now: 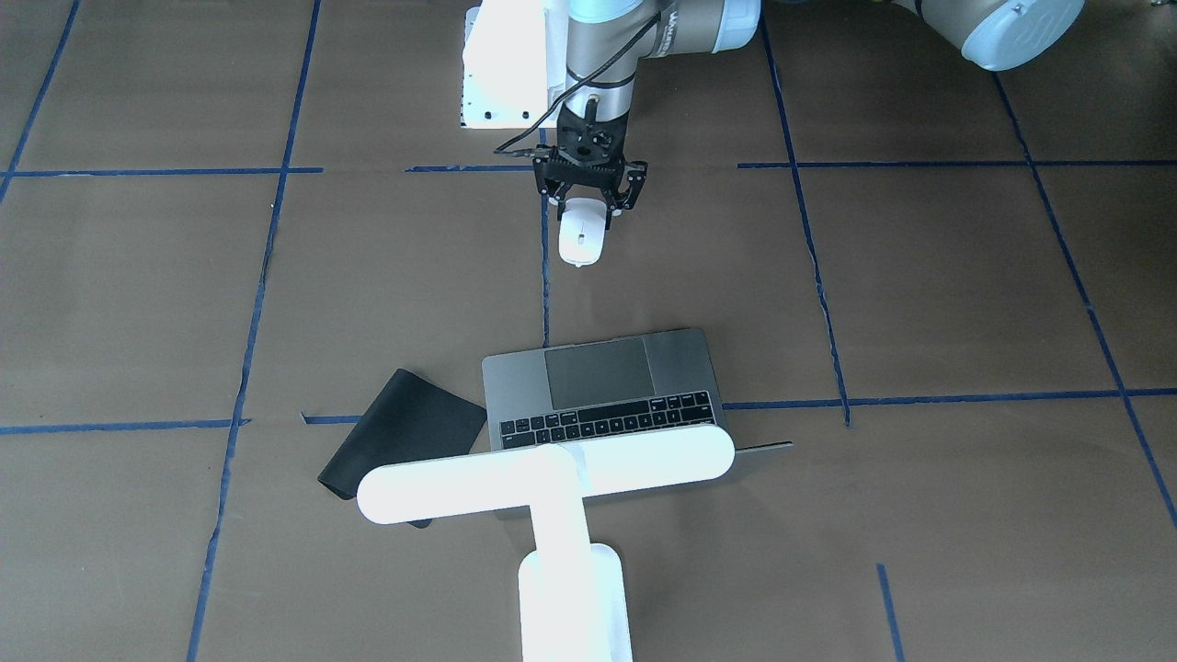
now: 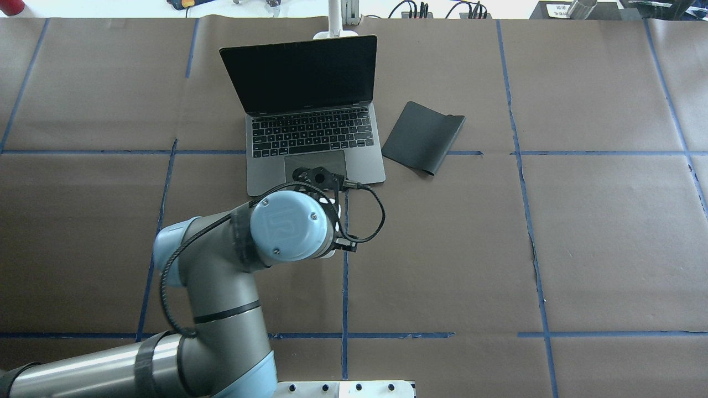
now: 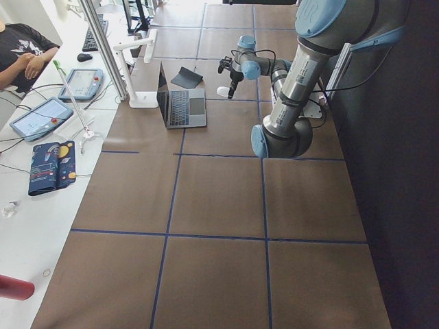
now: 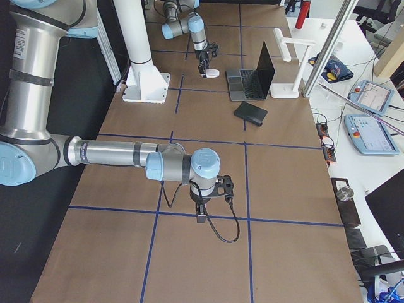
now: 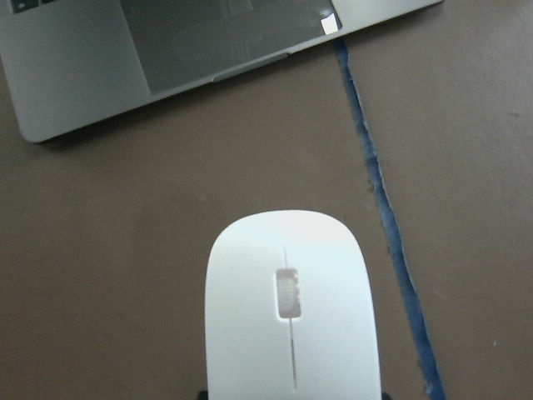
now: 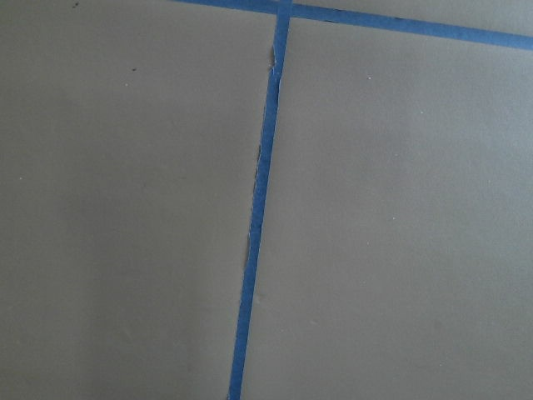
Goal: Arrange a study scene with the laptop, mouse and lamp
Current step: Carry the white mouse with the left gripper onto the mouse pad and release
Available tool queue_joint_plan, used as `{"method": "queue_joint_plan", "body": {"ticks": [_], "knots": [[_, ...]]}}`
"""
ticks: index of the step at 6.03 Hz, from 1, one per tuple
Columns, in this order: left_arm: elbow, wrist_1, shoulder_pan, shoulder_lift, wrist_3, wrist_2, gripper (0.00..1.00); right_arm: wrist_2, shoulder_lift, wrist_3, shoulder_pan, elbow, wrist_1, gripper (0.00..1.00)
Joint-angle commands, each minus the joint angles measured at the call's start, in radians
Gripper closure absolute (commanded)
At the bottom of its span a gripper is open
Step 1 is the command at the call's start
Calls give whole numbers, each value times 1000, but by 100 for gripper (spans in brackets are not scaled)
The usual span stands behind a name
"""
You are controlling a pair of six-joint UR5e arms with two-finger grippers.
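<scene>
The laptop [image 1: 607, 386] stands open on the brown table, screen dark in the overhead view [image 2: 301, 72]. The white T-shaped lamp [image 1: 542, 478] stands behind its screen; only its base [image 2: 334, 34] shows from overhead. My left gripper [image 1: 585, 210] is shut on the rear of the white mouse [image 1: 581, 237], low over the table in front of the laptop's trackpad. The left wrist view shows the mouse [image 5: 291, 308] and the laptop's front edge [image 5: 166, 58]. My right gripper [image 4: 208, 196] hangs over bare table far from these; it is open.
A black flexible mat [image 2: 423, 135] lies to the right of the laptop in the overhead view, one edge curled. A white bolted pedestal [image 1: 501, 64] stands at the robot's side of the table. Blue tape lines [image 6: 258, 208] cross the brown paper. Tablets [image 3: 41, 116] lie on the side bench.
</scene>
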Motion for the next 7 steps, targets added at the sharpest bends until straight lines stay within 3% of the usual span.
{"method": "queue_joint_plan", "body": {"ticks": [1,5,7], "knots": [[354,-95,-59,-249,-14,-39,63,0,0,0,0,-2,0,0],[1135,-408,-102,-703,-176,-35,64,2,0,6,0,-8,-2,0],[1297,-522,-98,-762,-247,26,63,3,-2,6,0,-10,-3,0]]}}
